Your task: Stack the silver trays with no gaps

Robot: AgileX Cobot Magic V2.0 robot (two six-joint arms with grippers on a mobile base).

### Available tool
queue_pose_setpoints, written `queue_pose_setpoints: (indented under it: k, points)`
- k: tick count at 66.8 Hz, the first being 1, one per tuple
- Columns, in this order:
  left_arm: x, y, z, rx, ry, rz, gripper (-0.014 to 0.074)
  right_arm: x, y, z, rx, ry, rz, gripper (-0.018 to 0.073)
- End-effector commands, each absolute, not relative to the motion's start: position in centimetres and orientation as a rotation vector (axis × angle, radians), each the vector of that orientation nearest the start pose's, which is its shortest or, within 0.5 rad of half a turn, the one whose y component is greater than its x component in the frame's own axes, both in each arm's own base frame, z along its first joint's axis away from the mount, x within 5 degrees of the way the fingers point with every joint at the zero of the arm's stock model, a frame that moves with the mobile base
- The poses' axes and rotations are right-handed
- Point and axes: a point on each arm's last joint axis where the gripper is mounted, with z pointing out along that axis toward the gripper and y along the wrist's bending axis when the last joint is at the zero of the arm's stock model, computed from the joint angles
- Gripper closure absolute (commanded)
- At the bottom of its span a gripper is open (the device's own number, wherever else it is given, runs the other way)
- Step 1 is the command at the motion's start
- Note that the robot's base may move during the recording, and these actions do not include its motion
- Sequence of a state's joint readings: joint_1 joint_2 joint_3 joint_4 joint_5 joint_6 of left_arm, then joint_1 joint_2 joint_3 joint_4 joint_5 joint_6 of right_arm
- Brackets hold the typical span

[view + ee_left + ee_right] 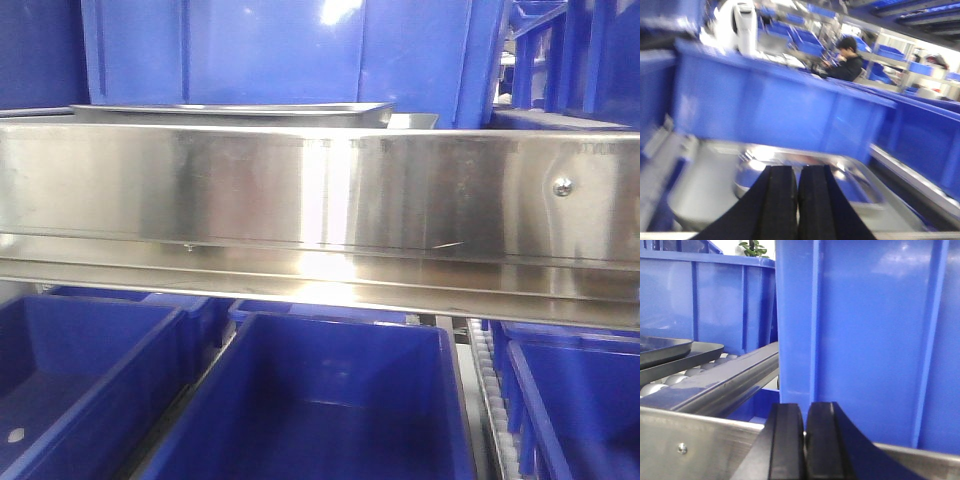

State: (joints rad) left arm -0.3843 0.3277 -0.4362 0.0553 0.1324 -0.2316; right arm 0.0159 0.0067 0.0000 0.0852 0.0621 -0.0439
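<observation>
A silver tray lies on the upper shelf behind the steel rail, left of centre in the front view; neither gripper shows there. In the blurred left wrist view my left gripper is shut and empty, hovering over the near edge of a shiny silver tray. My right gripper is also shut and empty, facing a blue bin. Far left in that view, two tray rims lie one over the other on the rollers, well away from the right gripper.
A long steel shelf rail with a screw crosses the front view. Blue bins fill the lower shelf and the back. A blue bin wall stands just behind the tray. Rollers and a steel divider run beside the right gripper.
</observation>
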Motion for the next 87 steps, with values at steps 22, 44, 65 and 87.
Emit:
queue_pose_setpoints:
  k: [22,44,65,87]
  points:
    - [6.7,-0.4,24.2,0.004,1.498,-0.103,0.0592,5.6,0.1,21.0,0.016,1.519,0.038,0.0582]
    - [5.6,-0.1,20.7,0.015,1.551,-0.016,0.0592,5.6,0.1,21.0,0.016,1.519,0.038,0.0582]
    - [5.6,0.6,21.1,-0.083,1.504,0.089,0.0592,5.6,0.1,21.0,0.016,1.519,0.038,0.0582]
    - [5.6,0.7,21.2,-0.087,1.491,0.095,0.0592,5.6,0.1,21.0,0.016,1.519,0.038,0.0582]
